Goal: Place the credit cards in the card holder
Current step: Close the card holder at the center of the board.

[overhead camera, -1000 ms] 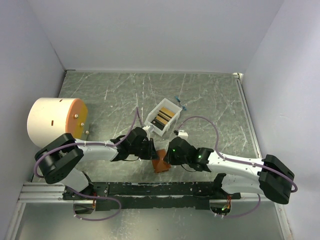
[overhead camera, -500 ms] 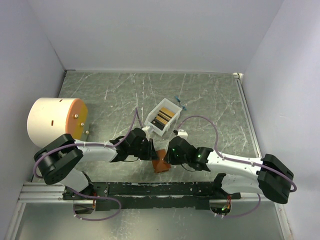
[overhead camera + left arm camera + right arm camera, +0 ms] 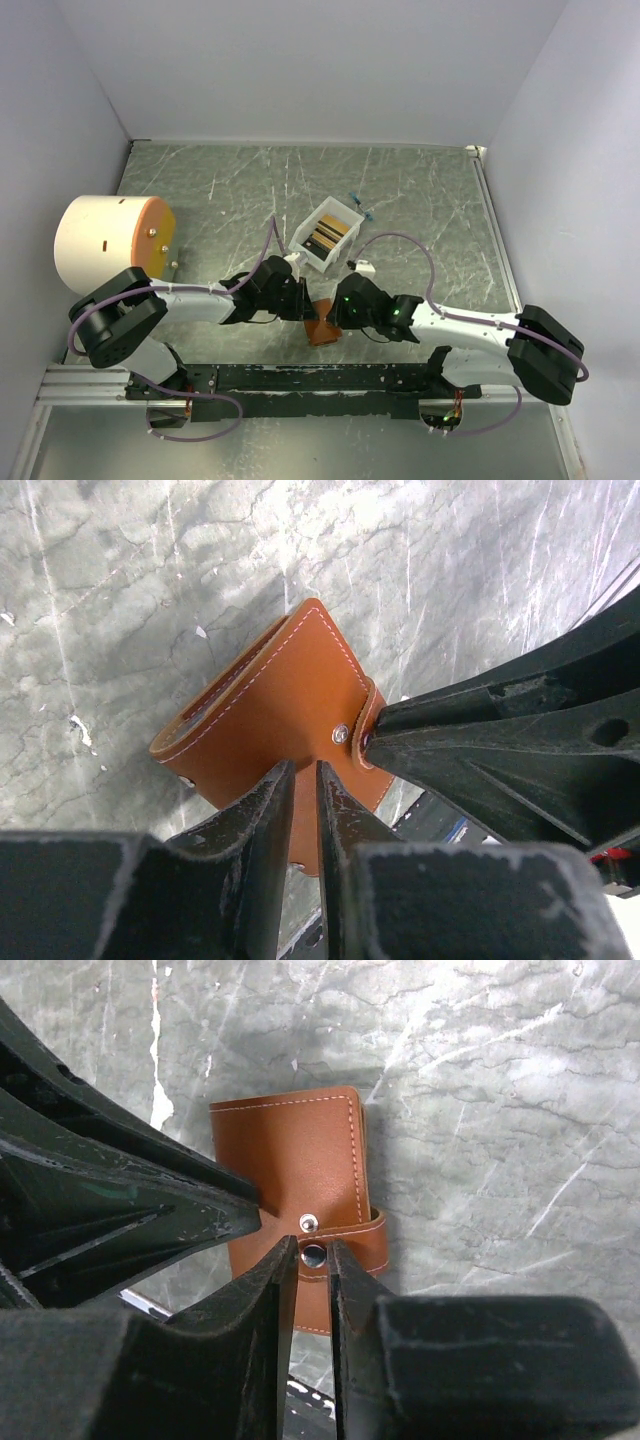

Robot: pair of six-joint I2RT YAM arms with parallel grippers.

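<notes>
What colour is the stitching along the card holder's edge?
Whitish, on the tan-brown card holder; clearest in the right wrist view.

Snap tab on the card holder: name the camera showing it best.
Right wrist. The snap tab faces it flat, stud and hole visible, its end between the fingertips of the right gripper. Left wrist shows the tab curled, partly behind that gripper. Top external shows only an orange sliver of the card holder, no tab.
</notes>
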